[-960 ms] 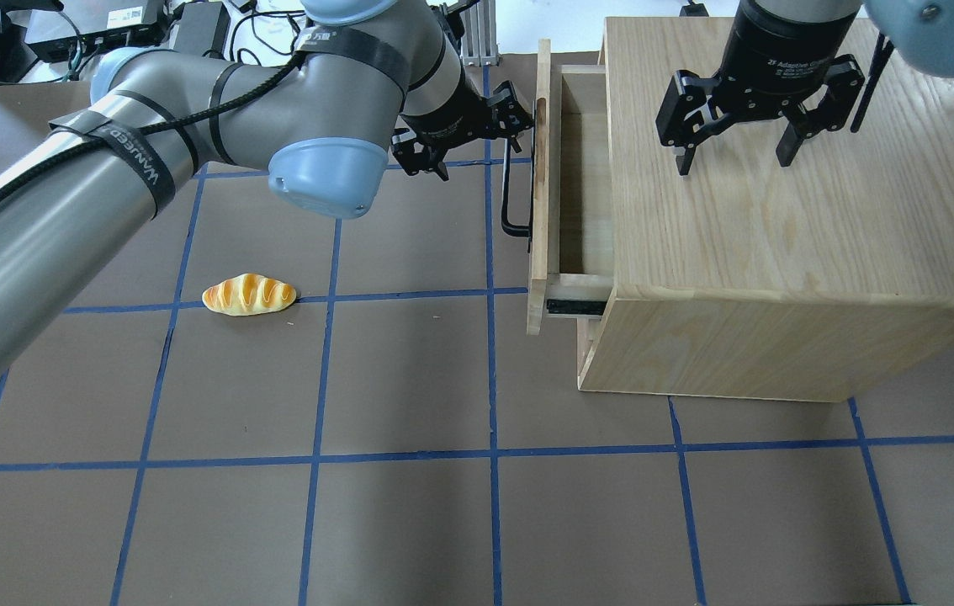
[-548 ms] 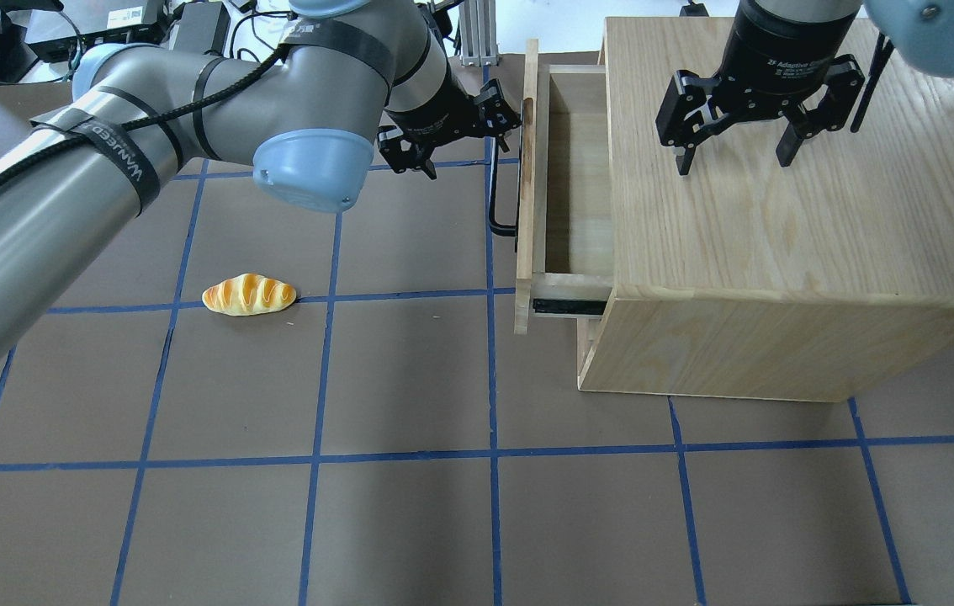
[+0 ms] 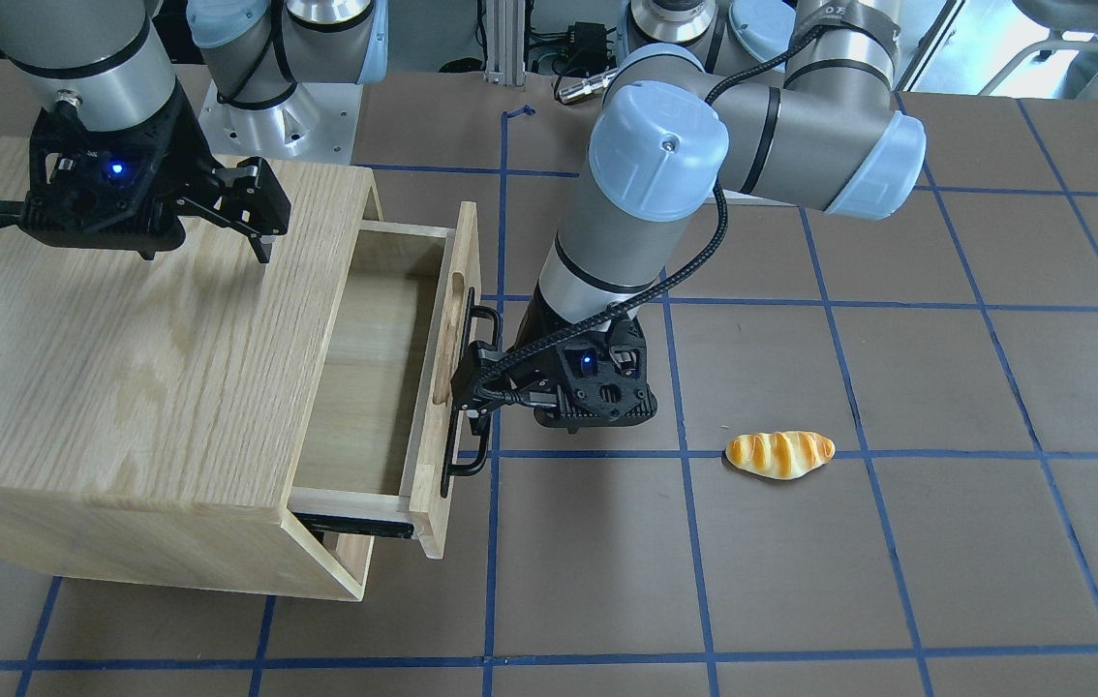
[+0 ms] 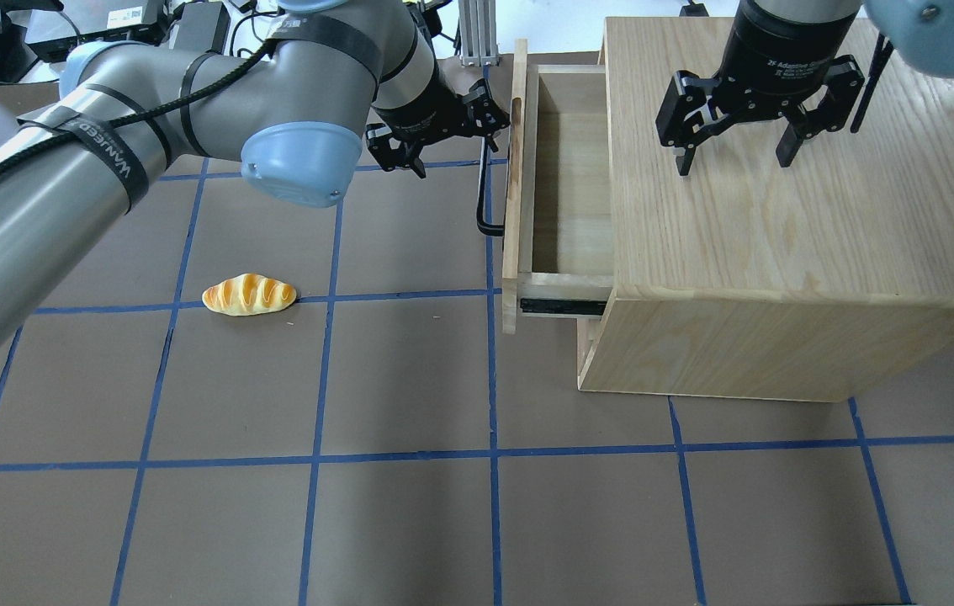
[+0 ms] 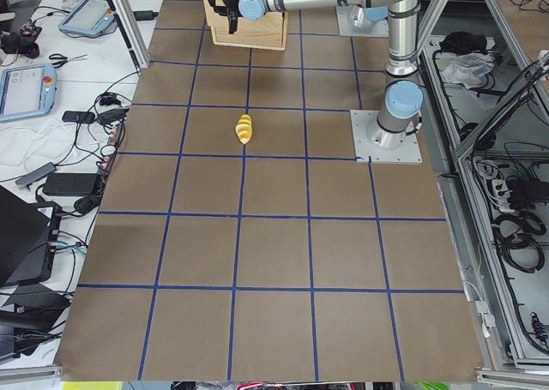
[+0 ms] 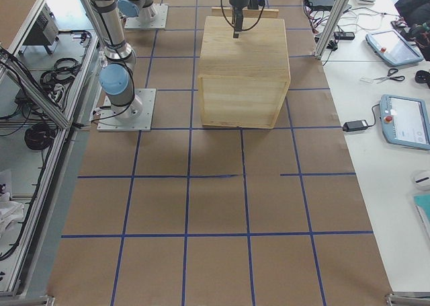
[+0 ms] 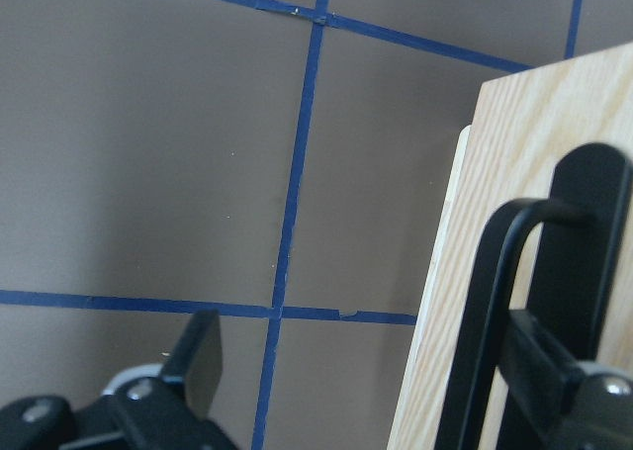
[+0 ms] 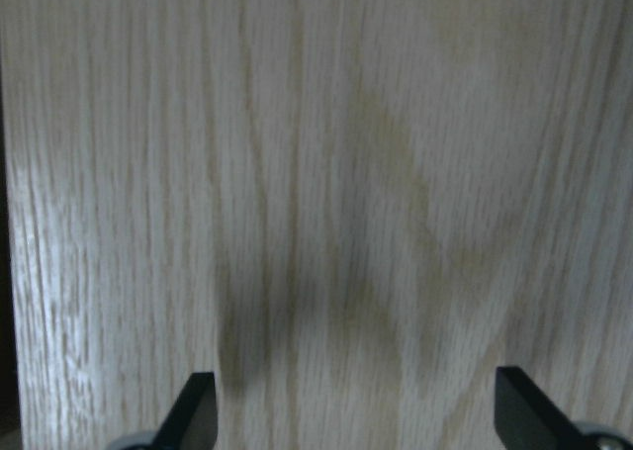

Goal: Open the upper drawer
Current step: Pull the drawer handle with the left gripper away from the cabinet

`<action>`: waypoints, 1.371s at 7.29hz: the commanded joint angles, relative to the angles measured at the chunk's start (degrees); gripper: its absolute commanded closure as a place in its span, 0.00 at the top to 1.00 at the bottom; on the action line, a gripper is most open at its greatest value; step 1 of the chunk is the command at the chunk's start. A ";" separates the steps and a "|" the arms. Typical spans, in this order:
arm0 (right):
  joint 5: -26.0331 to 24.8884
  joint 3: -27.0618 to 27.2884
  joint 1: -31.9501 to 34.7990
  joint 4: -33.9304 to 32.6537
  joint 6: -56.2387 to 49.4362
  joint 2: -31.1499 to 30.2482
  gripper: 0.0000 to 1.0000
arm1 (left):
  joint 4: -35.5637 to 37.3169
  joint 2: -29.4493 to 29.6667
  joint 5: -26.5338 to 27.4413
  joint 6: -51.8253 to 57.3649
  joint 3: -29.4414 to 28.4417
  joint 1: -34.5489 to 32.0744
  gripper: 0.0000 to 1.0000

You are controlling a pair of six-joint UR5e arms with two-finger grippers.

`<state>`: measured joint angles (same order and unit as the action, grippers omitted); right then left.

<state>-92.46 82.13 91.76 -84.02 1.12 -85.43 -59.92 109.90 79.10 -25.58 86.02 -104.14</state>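
The upper drawer [image 4: 513,177] of the light-wood cabinet [image 4: 780,236] stands pulled out to the left, its inside bare. Its front panel [image 3: 447,387] carries a long black bar handle [image 4: 484,198] and an oblong cut-out. My left gripper [image 4: 456,145] is open. In the left wrist view one finger [image 7: 554,371] sits behind the handle [image 7: 495,321], between bar and panel [image 7: 514,153]. The other finger [image 7: 198,356] is out over the mat. My right gripper [image 4: 734,164] is open and empty just above the cabinet top [image 8: 356,173].
A toy bread roll [image 4: 249,295] lies on the brown mat left of the drawer; it also shows in the front-facing view [image 3: 779,454]. Blue tape lines grid the mat. A plain wood front shows under the drawer [image 4: 585,345].
The drawer has slid further out to the left, and my left gripper moved left with its handle. The right gripper has not moved.
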 commanded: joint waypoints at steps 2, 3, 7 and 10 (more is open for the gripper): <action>0.00 -0.04 0.00 0.00 -0.06 0.00 1.00 | -0.29 -0.04 0.01 2.19 -0.07 0.78 1.00; 0.00 -0.04 0.00 0.00 0.02 0.00 1.00 | -1.16 -0.12 -0.08 2.64 -0.07 2.18 1.00; 0.00 -0.03 0.00 0.00 -0.06 0.00 1.00 | -2.74 -1.09 -0.08 4.67 -0.07 3.25 1.00; 0.00 -0.04 -0.09 0.00 0.02 0.00 1.00 | -2.83 -1.09 -0.08 4.67 -0.07 3.33 1.00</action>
<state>-92.46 82.09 91.75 -84.02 1.07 -85.43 -62.72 108.82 79.02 -20.93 85.96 -100.85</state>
